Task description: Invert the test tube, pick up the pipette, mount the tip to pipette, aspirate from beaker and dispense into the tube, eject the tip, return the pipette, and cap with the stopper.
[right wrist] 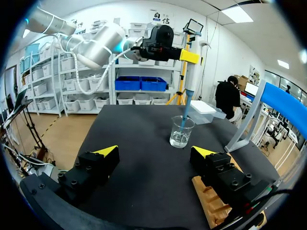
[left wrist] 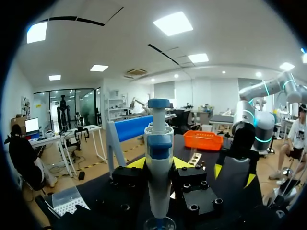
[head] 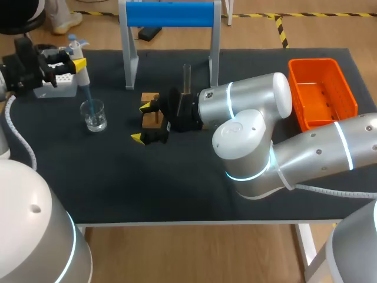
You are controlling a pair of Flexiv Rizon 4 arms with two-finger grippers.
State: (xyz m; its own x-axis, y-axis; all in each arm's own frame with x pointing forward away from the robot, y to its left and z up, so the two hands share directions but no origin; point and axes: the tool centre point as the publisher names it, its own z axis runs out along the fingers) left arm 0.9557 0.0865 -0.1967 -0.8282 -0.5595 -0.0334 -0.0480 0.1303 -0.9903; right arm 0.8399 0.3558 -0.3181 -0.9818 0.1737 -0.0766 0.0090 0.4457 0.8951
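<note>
Surrounding pipette in beaker, tip box, wooden rack, orange basket

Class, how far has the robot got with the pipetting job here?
Done: tube stands upright in the rack; tip mounted. In hand: left pincer holds the pipette, tip in the beaker. Left: dispensing, ejecting, returning, capping. Right pincer open by the rack.

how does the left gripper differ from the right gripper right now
The left gripper is shut on the pipette, whose blue tip dips into the beaker; the right gripper is open and empty. The left gripper hangs above the table; the right gripper sits low beside the wooden rack. Both have yellow fingertips.
</note>
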